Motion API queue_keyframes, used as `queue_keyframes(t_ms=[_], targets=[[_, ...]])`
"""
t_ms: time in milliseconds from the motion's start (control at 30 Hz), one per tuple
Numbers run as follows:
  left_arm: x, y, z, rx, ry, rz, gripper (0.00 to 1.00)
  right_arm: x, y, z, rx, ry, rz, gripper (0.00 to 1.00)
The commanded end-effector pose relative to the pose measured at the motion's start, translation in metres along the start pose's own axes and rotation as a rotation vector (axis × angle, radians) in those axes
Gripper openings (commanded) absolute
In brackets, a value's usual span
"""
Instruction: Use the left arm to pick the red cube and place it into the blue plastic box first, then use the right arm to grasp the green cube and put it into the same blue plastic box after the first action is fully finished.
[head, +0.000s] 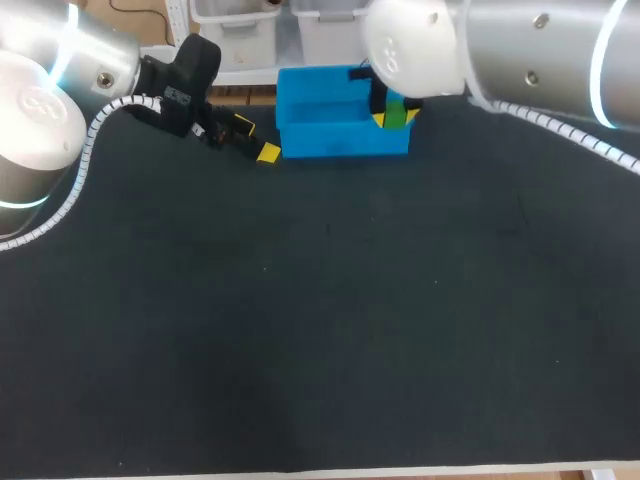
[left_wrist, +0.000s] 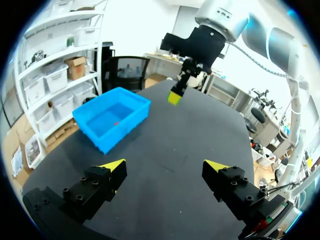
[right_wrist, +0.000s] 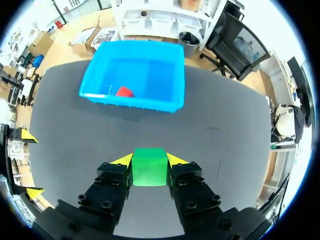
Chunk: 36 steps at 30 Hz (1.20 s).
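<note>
The blue plastic box (head: 340, 135) stands at the table's far middle. A red cube (right_wrist: 124, 92) lies inside it, also a small red spot (left_wrist: 116, 123) in the left wrist view. My right gripper (right_wrist: 149, 161) is shut on the green cube (right_wrist: 149, 167) and holds it in the air, a little short of the box (right_wrist: 132, 75). In the head view the green cube (head: 396, 116) shows at the box's right end. My left gripper (head: 255, 138) stands open and empty just left of the box, well above the table.
The dark table mat (head: 320, 320) stretches wide towards the near edge. My left gripper's yellow fingertips (right_wrist: 27, 135) show at the side of the right wrist view, away from the box.
</note>
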<state>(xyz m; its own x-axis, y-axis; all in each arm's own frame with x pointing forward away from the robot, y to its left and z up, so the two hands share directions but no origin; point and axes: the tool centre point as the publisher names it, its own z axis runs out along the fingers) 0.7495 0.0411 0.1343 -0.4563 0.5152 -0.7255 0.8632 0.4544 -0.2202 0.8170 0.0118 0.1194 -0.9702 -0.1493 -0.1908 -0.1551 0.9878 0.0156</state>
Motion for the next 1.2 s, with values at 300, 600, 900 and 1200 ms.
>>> queue_keyframes(t_ms=[300,600,900,1200], targets=[[0.001,0.001,0.000,0.003,-0.005,0.004,1.00,-0.016,-0.011,-0.012,-0.145,-0.163,-0.100,0.00],[0.001,0.001,0.000,0.003,-0.005,0.004,1.00,-0.038,-0.017,-0.008,-0.271,-0.257,-0.208,0.00],[0.001,0.001,0.000,0.003,-0.005,0.004,1.00,-0.068,-0.020,-0.006,-0.391,-0.326,-0.285,0.00],[0.001,0.001,0.000,0.003,-0.005,0.004,1.00,-0.092,-0.017,-0.004,-0.516,-0.380,-0.359,0.00]])
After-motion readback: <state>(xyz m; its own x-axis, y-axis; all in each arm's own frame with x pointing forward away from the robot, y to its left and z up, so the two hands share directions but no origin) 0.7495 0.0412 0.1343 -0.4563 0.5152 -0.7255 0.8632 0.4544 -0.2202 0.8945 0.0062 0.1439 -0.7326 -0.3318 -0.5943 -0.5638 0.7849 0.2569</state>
